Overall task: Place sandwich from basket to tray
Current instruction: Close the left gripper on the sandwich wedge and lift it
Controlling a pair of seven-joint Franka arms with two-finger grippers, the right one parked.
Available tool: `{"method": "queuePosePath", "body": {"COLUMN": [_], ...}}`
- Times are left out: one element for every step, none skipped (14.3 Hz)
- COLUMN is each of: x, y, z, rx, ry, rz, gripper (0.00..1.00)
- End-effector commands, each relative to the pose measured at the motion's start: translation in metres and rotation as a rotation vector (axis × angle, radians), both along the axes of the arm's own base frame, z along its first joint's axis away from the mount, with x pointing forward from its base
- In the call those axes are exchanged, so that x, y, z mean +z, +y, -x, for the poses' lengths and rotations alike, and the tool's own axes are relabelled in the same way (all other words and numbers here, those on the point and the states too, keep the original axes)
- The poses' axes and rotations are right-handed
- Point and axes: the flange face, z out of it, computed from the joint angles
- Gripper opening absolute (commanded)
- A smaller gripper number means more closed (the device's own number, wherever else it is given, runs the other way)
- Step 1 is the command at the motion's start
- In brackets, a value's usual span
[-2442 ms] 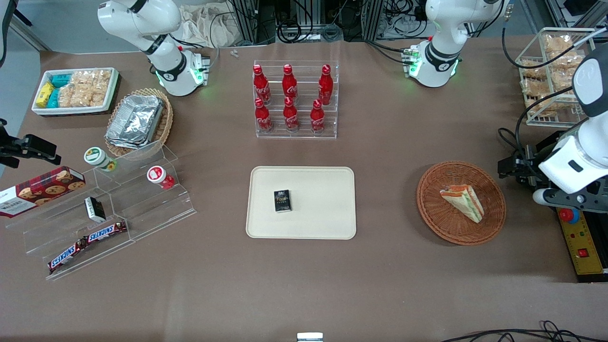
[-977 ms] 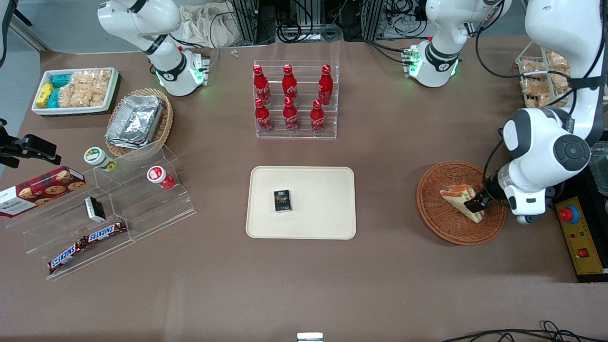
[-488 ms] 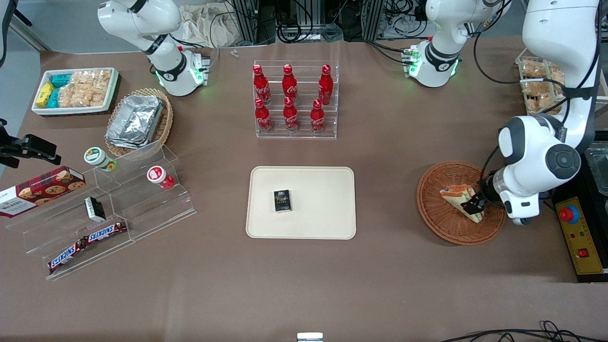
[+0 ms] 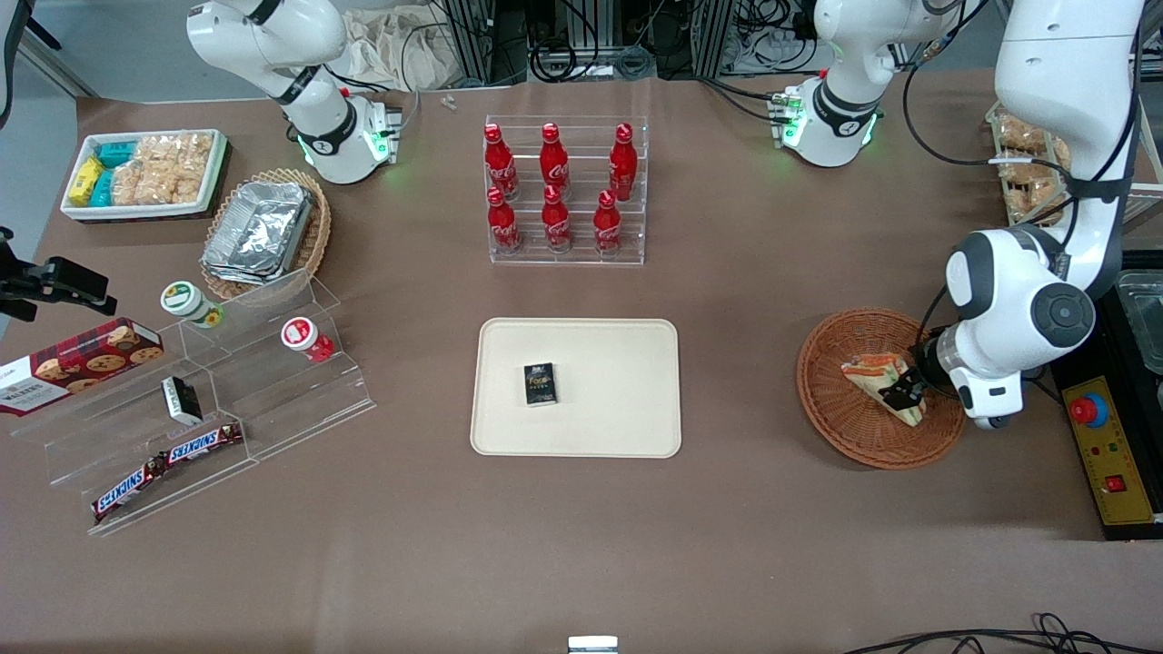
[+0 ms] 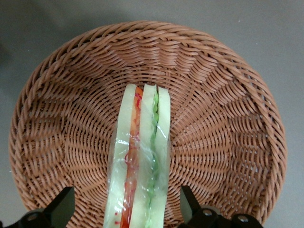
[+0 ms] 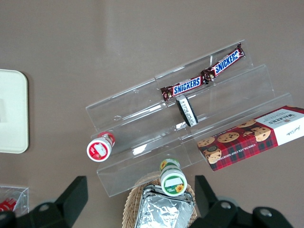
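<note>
Sandwich (image 4: 883, 385): wrapped wedge on its side in the basket (image 4: 840, 420), roughly in the middle; long axis slants toward the front camera. Claw (image 4: 902, 393): spread, straddling its wide end. Tray (image 4: 627, 400): holds one small dark box (image 4: 540, 383).

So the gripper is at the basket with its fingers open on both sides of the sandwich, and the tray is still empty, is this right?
Not quite: the tray is not empty; a small dark box lies on it, as the front view shows. The rest holds: the gripper is at the basket, fingers open either side of the sandwich.
</note>
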Motion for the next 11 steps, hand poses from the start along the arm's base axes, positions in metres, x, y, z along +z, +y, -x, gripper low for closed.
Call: {"method": "queuePosePath", "body": {"x": [-0.0075, -0.0082, -0.009, -0.013, -0.0143, -0.0153, -0.0164, -0.0155, -0.0131, -0.0107, -0.0068], "y": [-0.0012, -0.0012, -0.0021, -0.0021, -0.0039, -0.0057, -0.0057, -0.0066, -0.0066, -0.0066, -0.0074], "z": [0.0027, 0.0027, 0.0026, 0.0026, 0.0022, 0.0017, 0.002, 0.0019, 0.0011, 0.0003, -0.0016], "rx": [0.035, 0.035, 0.034, 0.034, 0.032, 0.031, 0.037, 0.038, 0.038, 0.038, 0.04], "ry": [-0.017, -0.017, -0.017, -0.016, -0.019, -0.019, -0.016, -0.017, -0.022, -0.026, -0.031], "rz": [-0.006, -0.006, -0.006, -0.006, -0.006, -0.006, -0.006, -0.006, -0.006, -0.006, -0.005], "gripper": [1.0, 1.0, 1.0, 0.97, 0.86, 0.71, 0.54, 0.31, 0.09, 0.0, 0.0]}}
